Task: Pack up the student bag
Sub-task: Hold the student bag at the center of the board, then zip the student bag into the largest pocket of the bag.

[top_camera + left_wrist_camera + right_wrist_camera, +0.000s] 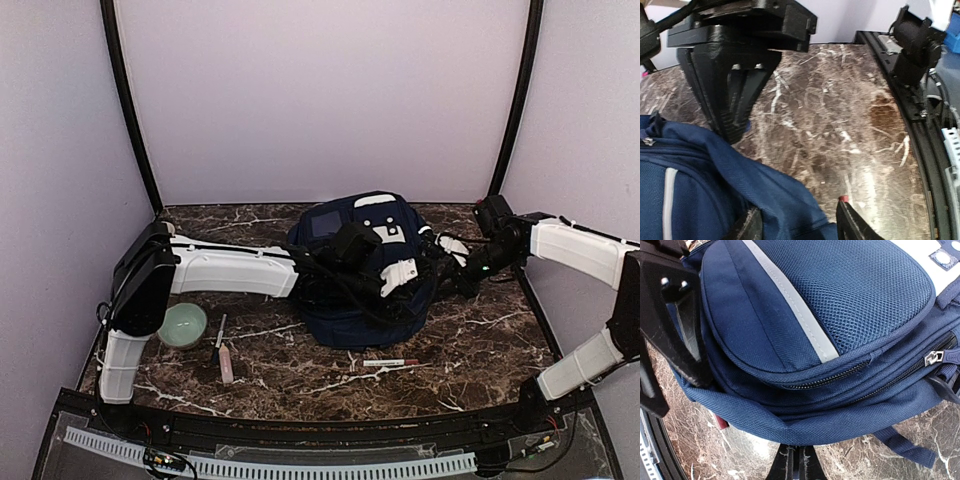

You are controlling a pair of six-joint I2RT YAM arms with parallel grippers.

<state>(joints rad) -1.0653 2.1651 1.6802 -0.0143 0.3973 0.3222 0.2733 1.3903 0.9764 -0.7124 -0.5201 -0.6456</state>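
Note:
The student bag [350, 300], navy blue with thin white stripes, lies in the middle of the marble table. My left arm reaches across it from the left. My left gripper [799, 212] is open at the bag's right side, and a flap of blue fabric [775, 195] lies between its fingers. My right gripper [800, 450] comes in from the right. Its fingers are shut together, their tips behind the bag's lower edge [805, 422], below the zipped front pocket [830, 375]. In the left wrist view the right gripper [735, 132] hangs beside that edge.
A pale green bowl [183, 325] sits at the left by my left arm's base. A thin dark tool [217, 340] and a pink stick [226, 365] lie beside it. A white and red marker [390, 362] lies in front of the bag.

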